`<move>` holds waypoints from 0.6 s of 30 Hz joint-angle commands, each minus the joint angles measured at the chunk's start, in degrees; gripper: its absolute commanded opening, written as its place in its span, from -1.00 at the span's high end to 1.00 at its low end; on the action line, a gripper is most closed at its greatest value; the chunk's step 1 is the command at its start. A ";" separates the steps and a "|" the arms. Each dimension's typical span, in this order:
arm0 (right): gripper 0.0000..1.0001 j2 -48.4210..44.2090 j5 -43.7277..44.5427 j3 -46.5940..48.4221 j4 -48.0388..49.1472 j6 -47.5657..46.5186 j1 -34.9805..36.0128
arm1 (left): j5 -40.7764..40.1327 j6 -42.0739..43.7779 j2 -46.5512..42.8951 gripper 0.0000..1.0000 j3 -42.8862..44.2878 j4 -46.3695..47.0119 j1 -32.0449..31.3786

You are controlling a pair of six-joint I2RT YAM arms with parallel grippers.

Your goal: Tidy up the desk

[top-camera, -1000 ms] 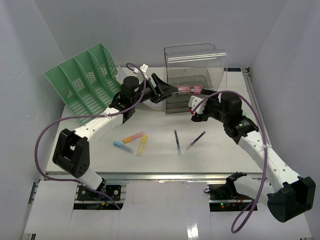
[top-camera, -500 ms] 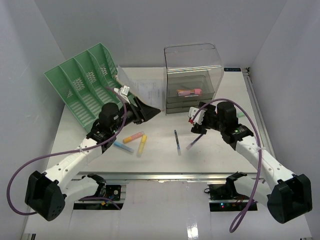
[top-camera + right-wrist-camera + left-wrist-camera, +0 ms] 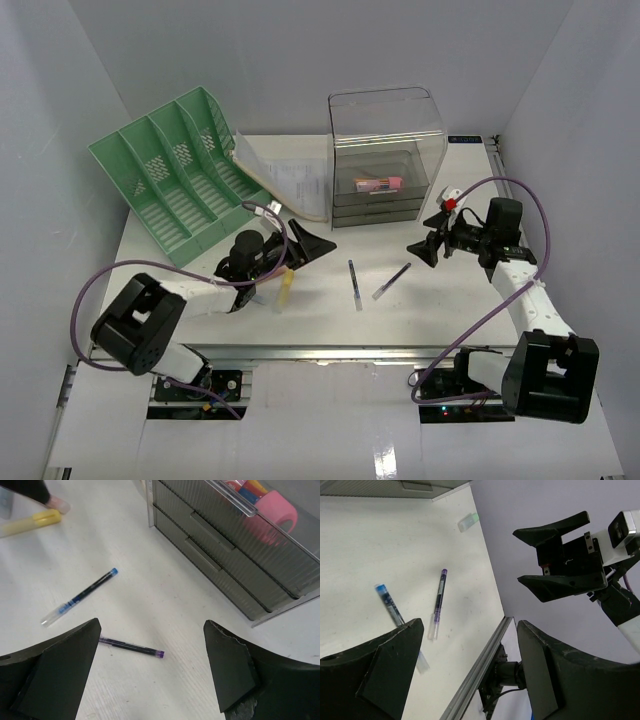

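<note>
stretching longest left to right, the desk (image 3: 450, 310) lies beneath two pairs of jaws, both apart.

Your left gripper (image 3: 468, 630) frames the bottom of the view, its dark fingers (image 3: 375, 670) spread wide. Between them on the desk (image 3: 380, 545) lie a blue pen (image 3: 388, 604) and a purple pen (image 3: 438, 603), near each other. A small pale block (image 3: 466, 522), possibly an eraser, sits farther off. Your right gripper (image 3: 518, 555) hangs over the desk, jaws parted.
</note>
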 commanded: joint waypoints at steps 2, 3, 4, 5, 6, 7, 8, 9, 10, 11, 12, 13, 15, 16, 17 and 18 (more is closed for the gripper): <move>-0.80 1.72 -13.38 2.69 1.74 8.40 -3.62 | -1.67 -1.92 9.97 -0.78 8.47 11.95 -3.05; -0.80 1.87 -13.74 2.74 1.80 8.91 -4.00 | -2.36 -2.24 11.82 -0.78 9.89 12.32 -3.50; -0.80 1.95 -14.06 2.78 1.88 9.34 -4.32 | -2.99 -2.59 13.87 -0.78 11.50 12.60 -3.94; -0.80 1.97 -14.30 2.71 2.14 9.89 -4.78 | -3.80 -2.93 15.82 -0.76 13.02 13.07 -4.37; -0.80 1.91 -14.47 2.55 2.57 10.55 -5.38 | -4.78 -3.26 17.69 -0.73 14.46 13.72 -4.81; -0.80 1.72 -14.57 2.40 3.13 10.99 -5.63 | -5.88 -4.19 19.73 -0.70 16.04 14.33 -5.24; -0.81 1.51 -14.66 2.25 3.70 11.42 -5.84 | -7.00 -5.18 21.78 -0.67 17.63 14.94 -5.66; -0.81 1.30 -14.75 2.10 4.27 11.84 -6.06 | -8.11 -6.17 23.83 -0.65 19.23 15.54 -6.08; -0.81 0.94 -14.93 1.86 4.99 13.03 -6.30 | -9.85 -7.08 25.52 -0.62 20.38 16.26 -6.62; -0.81 0.51 -15.01 1.69 5.54 13.92 -6.50 | -11.78 -7.83 26.94 -0.59 21.40 16.87 -7.14; -0.80 0.00 -15.01 1.57 5.94 14.54 -6.67 | -13.91 -8.45 28.12 -0.57 22.30 17.37 -7.65; -0.80 -0.46 -14.94 1.46 6.65 14.90 -6.90 | -15.80 -8.74 29.31 -0.55 23.30 17.54 -8.22; -0.80 -1.31 -14.57 1.24 7.82 15.76 -7.30 | -19.11 -9.20 31.47 -0.51 25.29 17.59 -9.35; -0.80 -1.66 -14.18 1.14 8.12 16.36 -7.45 | -20.31 -9.35 32.32 -0.49 26.28 17.34 -9.90; -0.81 -2.01 -13.98 0.92 8.79 17.21 -7.79 | -22.25 -9.42 33.36 -0.45 27.56 17.16 -10.33; -0.81 -2.29 -13.84 0.74 9.35 17.95 -8.14 | -23.83 -9.60 34.24 -0.42 28.65 16.91 -10.72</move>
